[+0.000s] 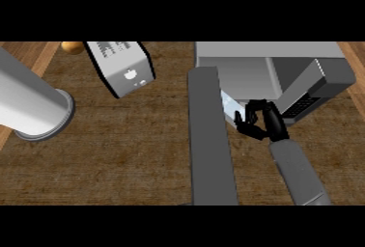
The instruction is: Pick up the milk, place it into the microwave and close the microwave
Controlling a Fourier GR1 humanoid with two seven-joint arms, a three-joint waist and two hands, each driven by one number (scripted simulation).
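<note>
Milk (231, 107) sits pinched in the right hand (258, 121) just before the microwave (271, 65) mouth; keep it upright and clear of the door (210, 140) going in.

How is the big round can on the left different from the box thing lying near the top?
The round canister is a plain pale cylinder with a rimmed end at the picture's left edge; the box-shaped carton has flat sides, dark edges and small printed markings. The canister looks bulkier than the carton. The canister leans toward the lower right, while the carton slants from the top toward the lower right. Both are light-coloured and sit on the wooden counter.
</note>
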